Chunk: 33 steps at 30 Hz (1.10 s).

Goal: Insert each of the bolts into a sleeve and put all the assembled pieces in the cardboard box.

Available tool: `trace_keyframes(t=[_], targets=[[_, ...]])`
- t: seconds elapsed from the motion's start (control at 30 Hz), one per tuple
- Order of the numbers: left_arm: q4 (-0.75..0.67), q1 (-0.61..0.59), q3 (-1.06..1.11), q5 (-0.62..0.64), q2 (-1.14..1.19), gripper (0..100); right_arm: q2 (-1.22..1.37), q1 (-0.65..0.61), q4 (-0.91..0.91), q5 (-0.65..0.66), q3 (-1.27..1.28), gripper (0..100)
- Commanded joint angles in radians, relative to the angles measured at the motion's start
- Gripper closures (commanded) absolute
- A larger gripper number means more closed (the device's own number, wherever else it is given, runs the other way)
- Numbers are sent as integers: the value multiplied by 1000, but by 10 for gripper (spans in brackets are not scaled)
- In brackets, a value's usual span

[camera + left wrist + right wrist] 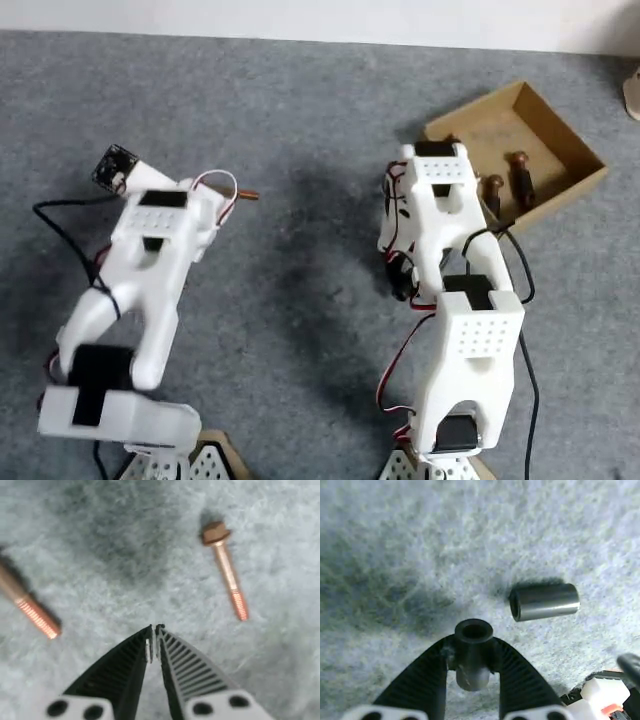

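Note:
Two copper bolts lie on the grey carpet in the left wrist view, one (pixel 225 567) whole and one (pixel 31 609) cut off by the edge. My left gripper (pixel 154 630) is shut and holds nothing, just short of them. A bolt tip (pixel 246 195) pokes out beside the left arm (pixel 150 250). My right gripper (pixel 473 647) is shut on a dark sleeve (pixel 470 672), held upright with its bore facing the camera. A second sleeve (pixel 544 601) lies on its side close by. The cardboard box (pixel 580 150) at the back right holds at least three assembled pieces (pixel 521 178) (pixel 493 186).
The right arm (pixel 440 210) stands right beside the box's near-left wall. Red and black cables (pixel 400 240) hang along both arms. A wooden object (pixel 632 92) sits at the far right edge. Open carpet lies between the arms.

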Motion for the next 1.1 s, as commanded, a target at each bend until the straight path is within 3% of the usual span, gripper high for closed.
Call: trace_keyframes(t=[0.0,0.13,0.37,0.57,0.83,1.07], targets=[[201,-1,-234,17,87,969,-71,-7,-10,9,-2,994],[287,2,-400,37,213,966,-71,-7,-10,9,-2,994],[295,-10,-608,89,351,962,-71,-7,-10,11,-2,994],[296,-24,-710,126,438,856,-71,-7,-10,11,-2,994],[301,-77,-862,196,598,854,-70,-7,-24,41,-2,994],[413,-85,-1086,245,769,854,-70,12,-24,44,-2,994]])
